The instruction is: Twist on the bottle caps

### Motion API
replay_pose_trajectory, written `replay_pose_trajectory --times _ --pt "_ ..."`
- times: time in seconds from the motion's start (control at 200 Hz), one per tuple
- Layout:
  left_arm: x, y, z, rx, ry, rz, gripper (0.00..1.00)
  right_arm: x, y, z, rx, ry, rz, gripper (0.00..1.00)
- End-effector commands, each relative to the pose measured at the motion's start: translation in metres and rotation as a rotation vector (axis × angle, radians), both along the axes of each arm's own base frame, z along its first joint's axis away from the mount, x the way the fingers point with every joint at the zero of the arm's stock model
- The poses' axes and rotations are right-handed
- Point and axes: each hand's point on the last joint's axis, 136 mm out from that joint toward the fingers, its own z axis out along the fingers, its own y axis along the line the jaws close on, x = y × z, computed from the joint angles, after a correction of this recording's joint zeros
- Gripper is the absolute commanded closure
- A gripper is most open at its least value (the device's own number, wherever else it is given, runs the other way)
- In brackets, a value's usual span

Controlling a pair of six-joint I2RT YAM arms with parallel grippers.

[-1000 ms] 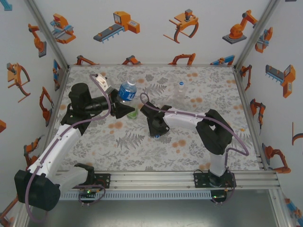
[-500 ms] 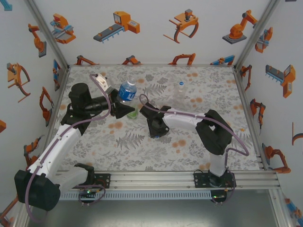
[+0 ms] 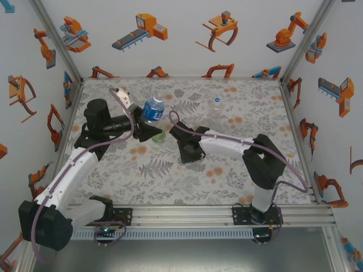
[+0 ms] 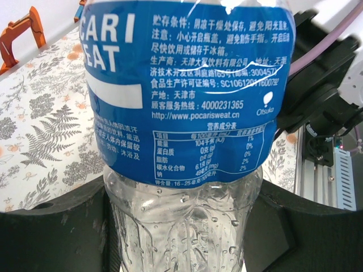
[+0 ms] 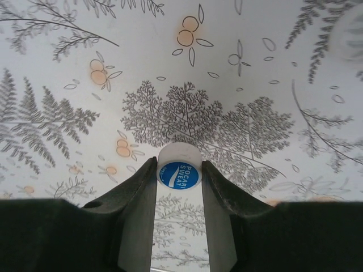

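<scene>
On the flowery counter [image 3: 170,181] the right fingers [image 5: 144,187] are pinching the little cap [image 5: 178,173] lying there, the left fingers [image 4: 62,226] are hugging the blue bottle [image 4: 187,85] close by, and next, I think, the cap is needing a lift onto that bottle's top.

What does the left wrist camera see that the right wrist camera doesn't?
Left wrist camera: a blue-labelled bottle up close, its print readable and its clear lower body held in the left pincer. Right wrist camera: a small white cap with a blue logo on top, pinched in the right pincer. Both share the table cover, printed with grey ferns and orange flowers.
</scene>
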Motion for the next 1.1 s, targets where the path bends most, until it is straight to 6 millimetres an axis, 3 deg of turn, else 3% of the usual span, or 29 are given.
replay_pose_trajectory --times 0.0,0.285,0.466,0.646,0.831,1.096 --pt "-0.003 -0.001 0.013 -0.009 -0.042 -0.034 1.00 0.005 -0.002 0.041 0.045 -0.120 0.050 0.84" --pt "-0.013 -0.006 -0.003 0.097 -0.089 -0.064 1.00 -0.006 -0.014 0.128 0.170 -0.417 0.291 0.90" --pt "-0.023 -0.009 -0.014 0.173 -0.157 -0.076 1.00 -0.031 -0.022 0.188 0.284 -0.634 0.475 0.99" --pt "-0.044 -0.016 -0.031 0.260 -0.268 -0.150 1.00 -0.071 -0.023 0.243 0.417 -0.786 0.697 1.00" --pt "-0.060 -0.021 -0.044 0.325 -0.348 -0.201 1.00 -0.107 -0.024 0.282 0.507 -0.908 0.901 1.00" --pt "-0.088 -0.028 -0.070 0.446 -0.453 -0.322 1.00 -0.136 -0.017 0.306 0.581 -0.962 1.080 1.00"
